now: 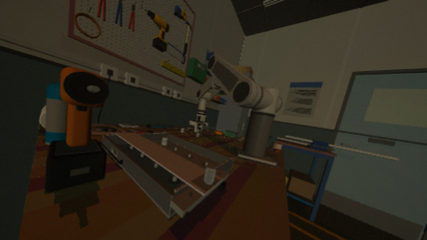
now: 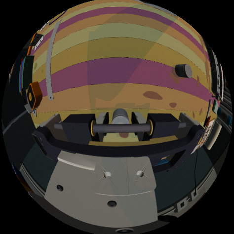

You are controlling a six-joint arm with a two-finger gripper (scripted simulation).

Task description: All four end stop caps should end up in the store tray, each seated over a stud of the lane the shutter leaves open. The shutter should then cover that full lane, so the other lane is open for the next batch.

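Note:
A grey end stop cap (image 2: 120,116) sits between the fingers of my gripper (image 2: 120,121), partly hidden by the finger pads and the cross bar; my fingers are open around it, low over the striped bench top. Another cap (image 2: 184,70) stands upright on the bench ahead and to the right. The store tray (image 1: 168,164) stretches across the bench near the side camera, with a brown shutter (image 1: 162,155) over one lane and small studs showing in the open lane. One cap (image 1: 209,176) stands at the tray's near end and another (image 1: 164,141) further back. My gripper (image 1: 199,125) is beyond the tray's far end.
The arm's base column (image 1: 257,135) stands at the bench's far side. An orange and black device (image 1: 76,131) on a black box stands left of the tray. A steel ruler (image 2: 50,61) and an orange tape measure (image 2: 33,95) lie on the bench to my left. A blue table stands right of the bench.

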